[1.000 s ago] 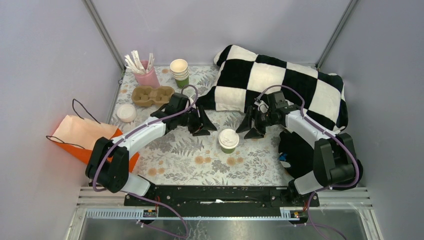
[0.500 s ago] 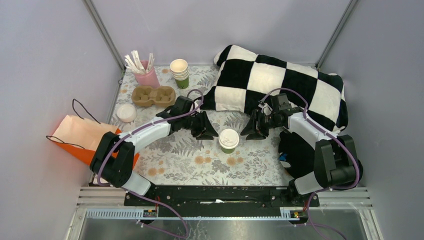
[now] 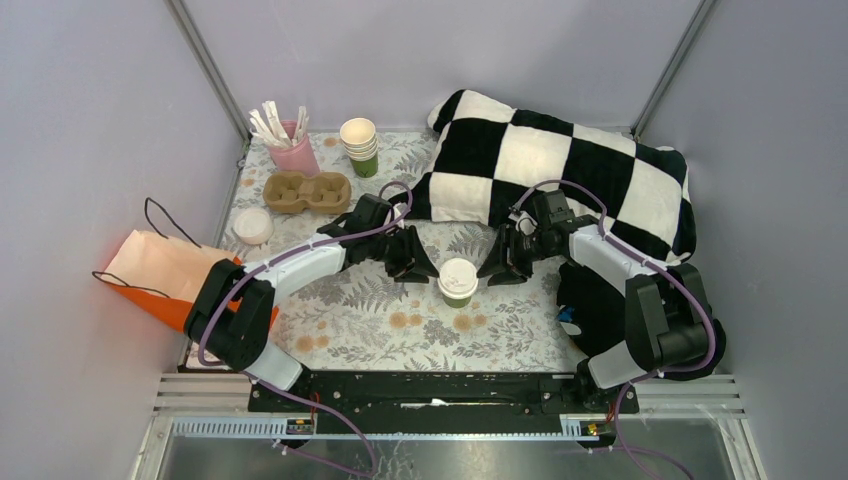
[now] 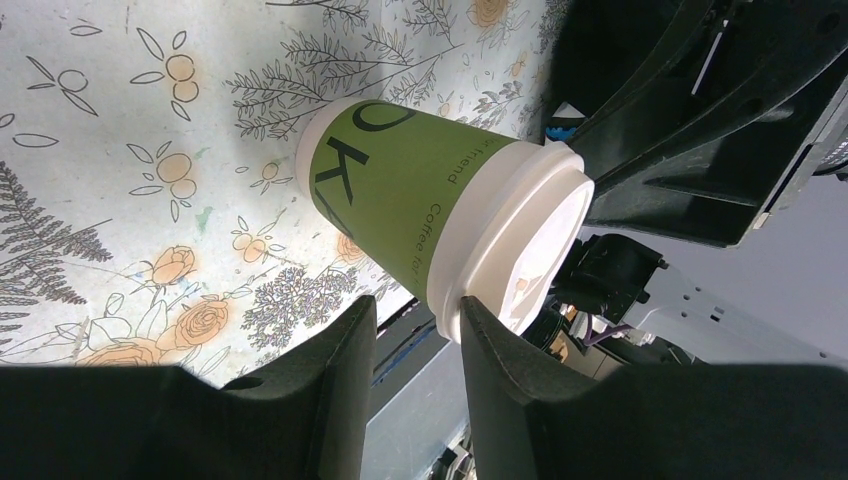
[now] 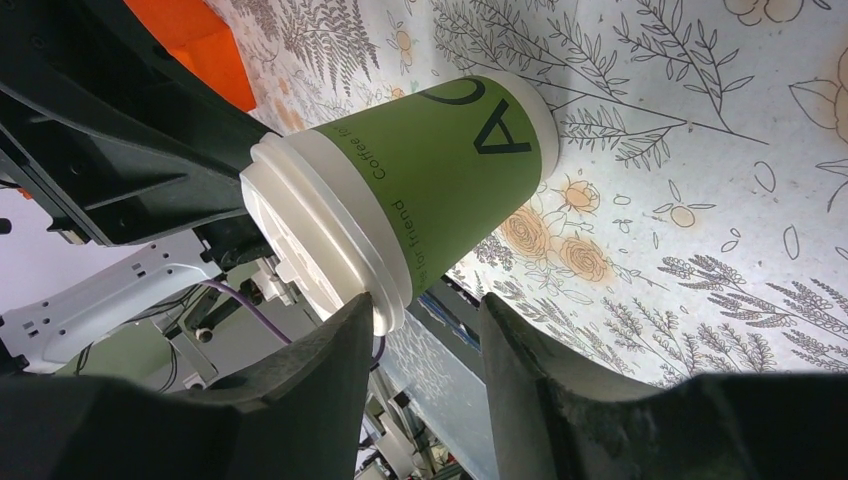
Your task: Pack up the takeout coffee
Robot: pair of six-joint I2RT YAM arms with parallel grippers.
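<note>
Near the middle of the desk point(image 3: 400, 320), on its leaf-and-flower printed cover, stands the small green paper coffee cup point(image 3: 458, 281) with its round white plastic lid point(image 4: 520, 240), upright and closed. Both arms reach in towards it from opposite sides. The left fingers point(image 3: 412, 262) sit just to the cup's left and slightly farther back, and the right fingers point(image 3: 500, 262) sit just to its right. The cup lies between the two.

From the left wrist, the left fingers point(image 4: 330, 400) stand apart with a narrow gap between them and nothing clamped in it. The cup's green wall point(image 4: 400, 200) lies just beyond their tips, and the lid's rim comes right up to one tip; whether it touches cannot be told. From the right wrist, the right fingers point(image 5: 300, 400) are likewise parted and hold nothing, with the cup point(image 5: 440, 180) just past the tips and its lid rim close above the gap.

At the far left of the desk are a pink cup of white sticks point(image 3: 293, 150), a stack of lidless cream-rimmed cups point(image 3: 360, 145) and a brown moulded-pulp cup carrier point(image 3: 306, 190). A loose flat white lid point(image 3: 252, 225) lies nearer, by the left edge, and an orange paper bag with black cord handles point(image 3: 165, 275) lies on its side at the near left. A black-and-white checked cushion point(image 3: 560, 170) fills the far right.
</note>
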